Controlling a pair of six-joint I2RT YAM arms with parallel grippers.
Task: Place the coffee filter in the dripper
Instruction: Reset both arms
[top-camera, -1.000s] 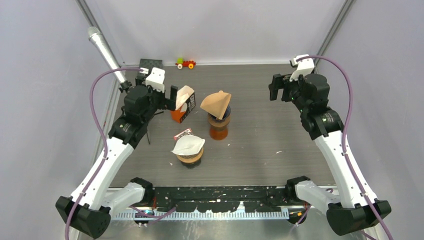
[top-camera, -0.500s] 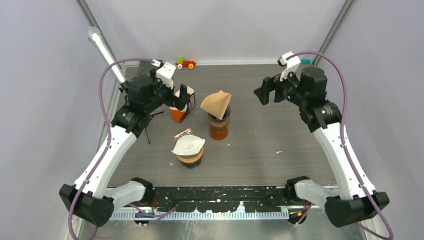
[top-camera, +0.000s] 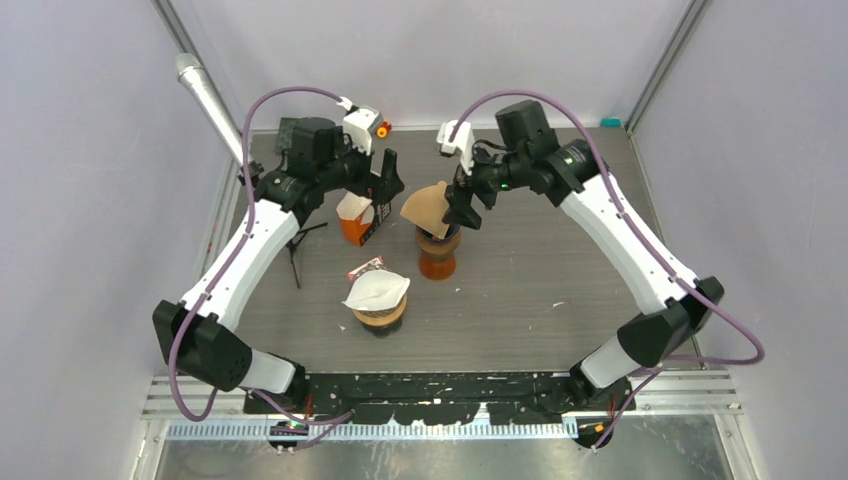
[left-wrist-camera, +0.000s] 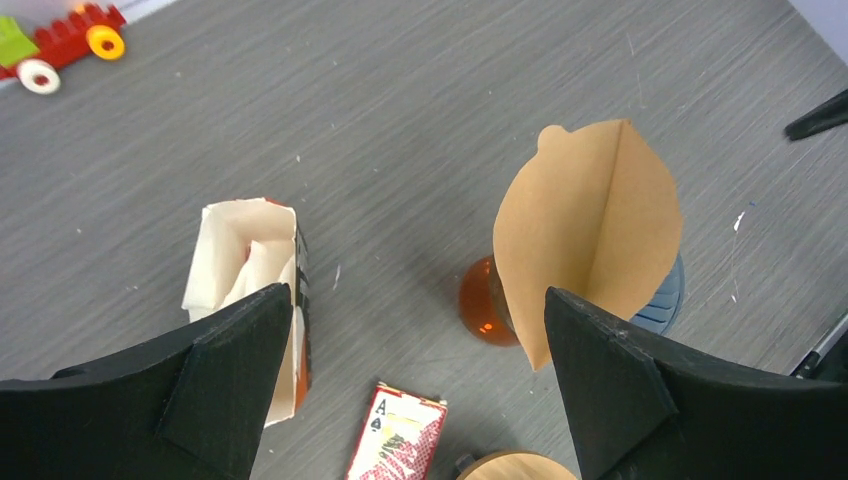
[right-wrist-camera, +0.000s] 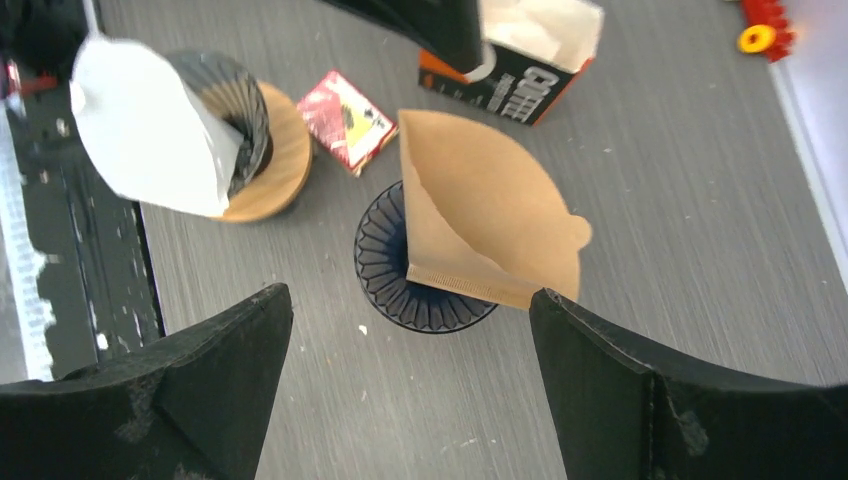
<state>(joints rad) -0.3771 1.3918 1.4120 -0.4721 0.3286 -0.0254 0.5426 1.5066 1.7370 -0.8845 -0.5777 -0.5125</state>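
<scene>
Coffee filters (right-wrist-camera: 480, 220), one brown, one white (right-wrist-camera: 150, 130), two drippers (right-wrist-camera: 383, 268) (right-wrist-camera: 245, 110), both arms' jaws apart

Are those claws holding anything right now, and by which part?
Nothing. The left gripper and right gripper are both open and empty; the brown filter rests loose in the dripper.

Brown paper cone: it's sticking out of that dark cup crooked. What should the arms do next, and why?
Probably lower the open right gripper and pinch the brown filter by its raised edge: it leans, folded nearly flat, only its tip inside the dripper, not seated.
</scene>
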